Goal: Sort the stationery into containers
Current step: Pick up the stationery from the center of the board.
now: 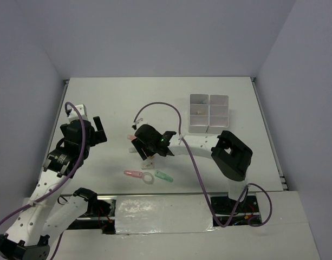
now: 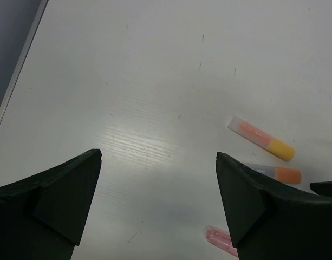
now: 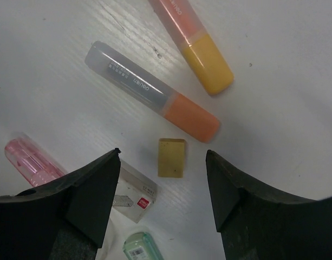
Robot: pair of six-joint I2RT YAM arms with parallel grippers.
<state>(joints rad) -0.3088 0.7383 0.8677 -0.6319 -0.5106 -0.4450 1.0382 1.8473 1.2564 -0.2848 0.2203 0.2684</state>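
Observation:
My right gripper [image 3: 162, 153] is open, low over the table, its jaws either side of a small yellow eraser [image 3: 171, 157] without touching it. Around it lie an orange highlighter with a grey cap [image 3: 152, 92], a yellow-ended highlighter [image 3: 195, 43], a pink piece [image 3: 33, 160], a white eraser [image 3: 134, 194] and a green piece [image 3: 141, 248]. In the top view my right gripper [image 1: 145, 147] hides part of this cluster. The pink piece [image 1: 134, 174], a clear ring [image 1: 148, 178] and the green piece [image 1: 164, 176] show. My left gripper [image 1: 98, 130] is open and empty, left of the cluster.
The white compartment block [image 1: 209, 112] stands at the back right, with a small speck in one left cell. The left wrist view shows the open gripper [image 2: 158, 154] over bare table, the two highlighters [image 2: 261, 138] to its right. Grey walls enclose the table.

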